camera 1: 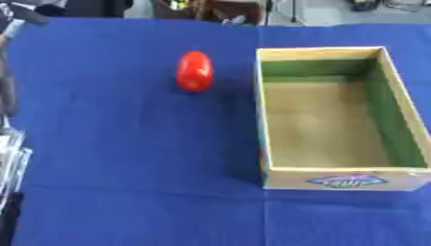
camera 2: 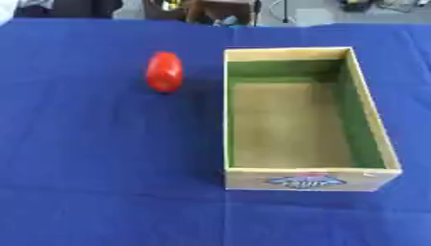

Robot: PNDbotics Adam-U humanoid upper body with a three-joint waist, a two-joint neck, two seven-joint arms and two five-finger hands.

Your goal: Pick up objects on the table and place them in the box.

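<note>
Currently neither robot hand shows clearly, so I cannot tell their state. Red object, upper left of centre on the tabletop, left of the box: glossy, rounded, probably light and slippery; I'd grasp across its middle.

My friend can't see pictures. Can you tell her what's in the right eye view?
A red oval object lies on a blue tablecloth, just left of an open wooden box with green inner walls and nothing inside it. Neither robot hand shows.

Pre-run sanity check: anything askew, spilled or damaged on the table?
Nothing stands out. The box sits upright and empty on the blue cloth, and the red object lies intact to its left, apart from it.
</note>
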